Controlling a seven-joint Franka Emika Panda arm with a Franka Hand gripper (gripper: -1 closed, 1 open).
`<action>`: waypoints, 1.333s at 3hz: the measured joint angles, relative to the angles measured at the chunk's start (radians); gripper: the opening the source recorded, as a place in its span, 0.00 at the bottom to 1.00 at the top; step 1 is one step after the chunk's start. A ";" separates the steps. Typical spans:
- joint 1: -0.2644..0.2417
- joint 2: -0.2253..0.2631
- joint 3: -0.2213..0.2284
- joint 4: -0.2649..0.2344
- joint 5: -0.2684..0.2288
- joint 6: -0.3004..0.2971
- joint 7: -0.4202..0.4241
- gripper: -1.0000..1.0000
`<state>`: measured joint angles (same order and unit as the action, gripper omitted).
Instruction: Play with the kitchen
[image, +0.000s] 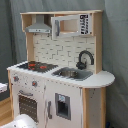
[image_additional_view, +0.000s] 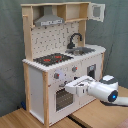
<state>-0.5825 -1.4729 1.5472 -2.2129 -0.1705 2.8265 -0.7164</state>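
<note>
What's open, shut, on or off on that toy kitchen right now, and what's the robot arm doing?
Oven door: shut.
Upper cupboard door: swung open in the second exterior view.
Faucet: upright over the sink, no water visible.
Sink: nothing clearly inside.
Hob: nothing standing on it.
Gripper: at the oven's front, just above the door; grip can't be told.

Wooden floor (image_additional_view: 30, 118), grey curtain (image_additional_view: 10, 50).

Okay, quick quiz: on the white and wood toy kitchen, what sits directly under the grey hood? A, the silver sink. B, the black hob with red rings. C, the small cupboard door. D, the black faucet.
B: in both exterior views the black hob with red rings lies beneath the grey hood, while the silver sink sits further along the counter.
</note>
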 joint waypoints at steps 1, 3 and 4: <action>-0.050 0.002 0.007 -0.044 0.000 0.074 -0.028 1.00; -0.196 0.002 0.004 0.023 0.001 0.176 -0.039 1.00; -0.283 0.002 0.017 0.071 0.001 0.187 -0.050 1.00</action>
<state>-0.8655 -1.4706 1.5638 -2.1424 -0.1691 3.0134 -0.7665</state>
